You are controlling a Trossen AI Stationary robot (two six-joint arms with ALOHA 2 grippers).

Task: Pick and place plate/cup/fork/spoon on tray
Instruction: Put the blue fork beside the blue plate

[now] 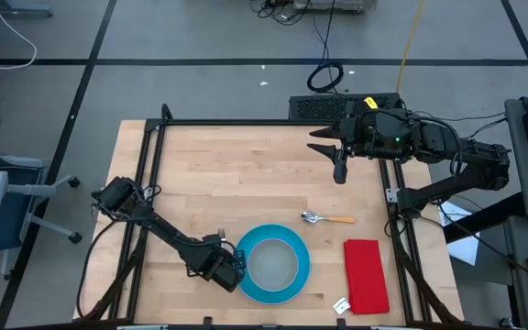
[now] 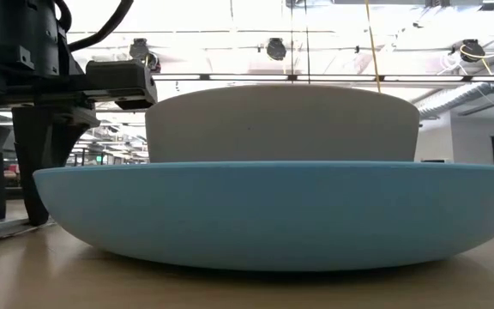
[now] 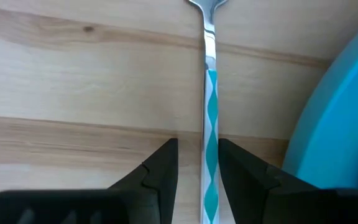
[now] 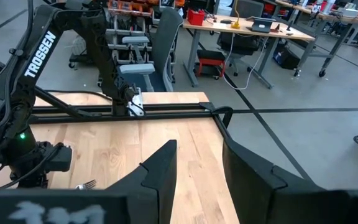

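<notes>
The bright-blue plate (image 1: 273,266) lies on the table near its front edge, with the pale-grey cup (image 1: 272,263) standing in it; both fill the low view (image 2: 264,215). The fork (image 3: 211,124) lies flat on the wood just left of the plate, its handle patterned teal and white. My left gripper (image 3: 198,165) is open, low over the table, with one finger on each side of the fork's handle. The spoon (image 1: 328,218) lies to the plate's far right. My right gripper (image 1: 339,170) is open and empty, high at the far right. My left gripper's fingers (image 3: 160,171) stand on either side of the fork's handle (image 3: 211,149), lying along it. The handle runs close beside one finger. I cannot tell whether that finger touches it. The fork lies on the table.
A red rectangular cloth (image 1: 367,275) lies right of the plate, with a small white object (image 1: 341,306) at its near corner. A dark frame (image 1: 246,122) runs along the table's edges. Bare wood lies between the plate and the far edge.
</notes>
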